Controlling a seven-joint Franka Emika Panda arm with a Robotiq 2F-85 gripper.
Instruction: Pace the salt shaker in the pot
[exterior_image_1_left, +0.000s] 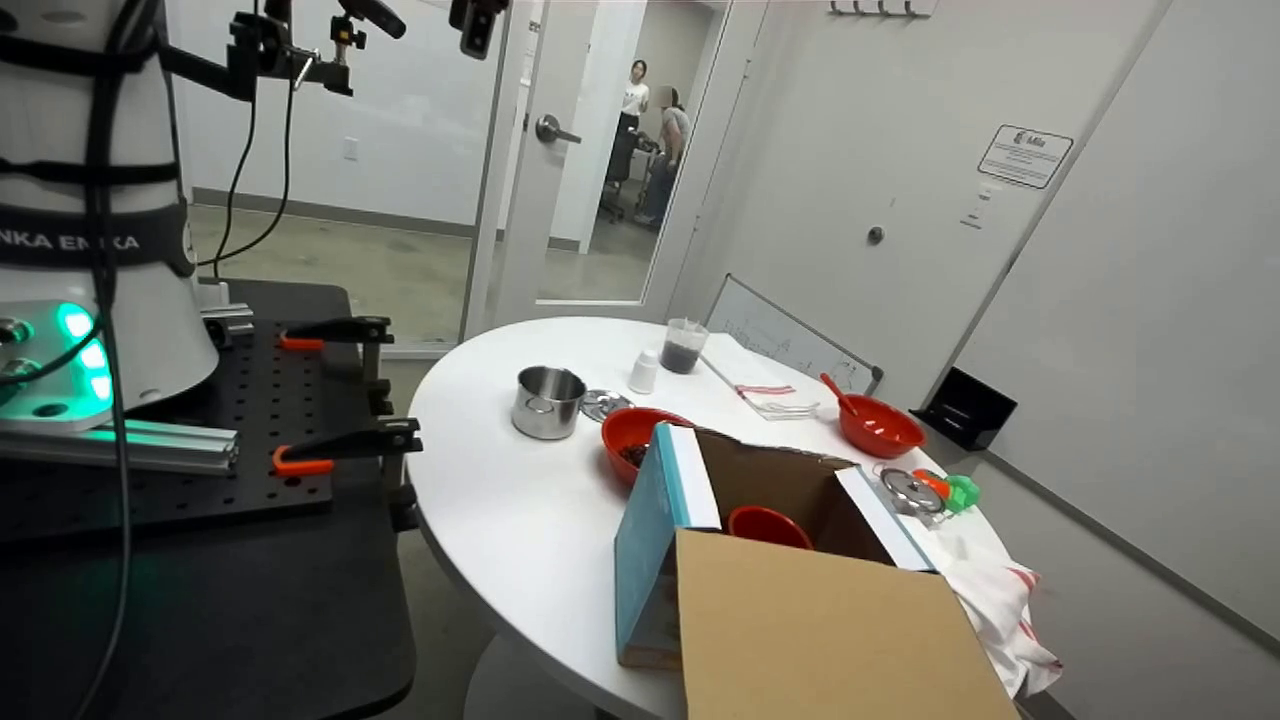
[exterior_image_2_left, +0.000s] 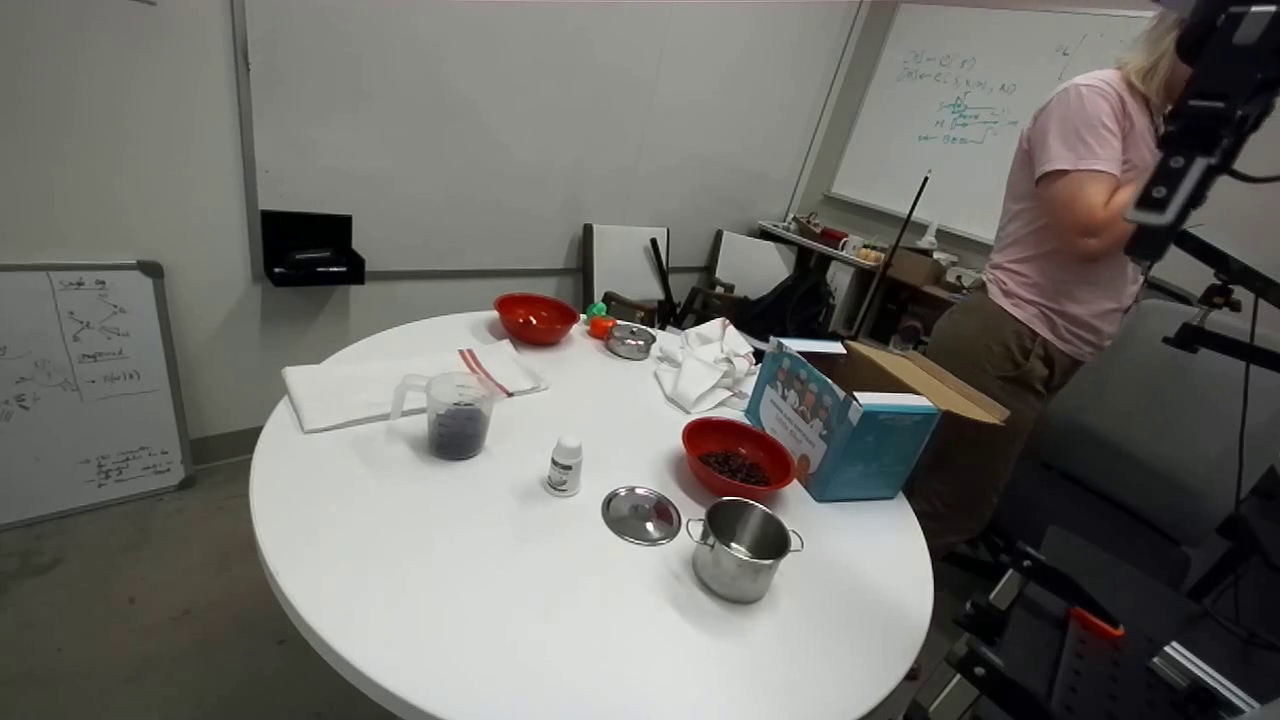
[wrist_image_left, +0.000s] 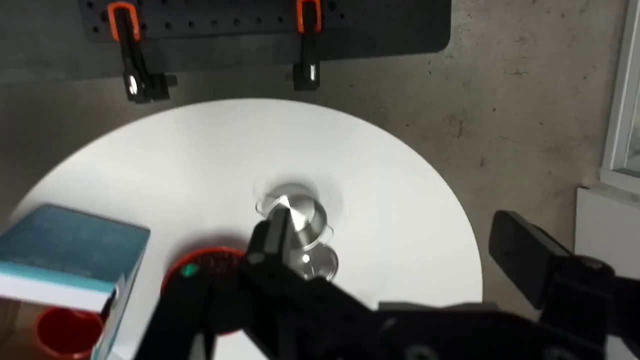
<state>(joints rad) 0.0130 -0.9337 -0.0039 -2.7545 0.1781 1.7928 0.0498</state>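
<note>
Gripper (wrist_image_left: 392, 235) released, steel pot (exterior_image_2_left: 565, 467) upright below

Closest to us in the wrist view, those fingers (wrist_image_left: 525, 255) spread wide, well above the white table (exterior_image_2_left: 480, 610)! Next out: the steel pot (exterior_image_2_left: 735, 576), uncovered, a steel lid (exterior_image_2_left: 641, 516) lying flat just beside it. Near both sits a red bowl (exterior_image_2_left: 730, 432) of dark bits (exterior_image_2_left: 735, 467). Past the lid, there's the salt shaker, white, standing on the table. Farther on, a clear measuring cup (exterior_image_2_left: 470, 392), dark stuff (exterior_image_2_left: 460, 432) inside, and beyond it a folded cloth (exterior_image_2_left: 370, 388), red stripes showing.
</note>
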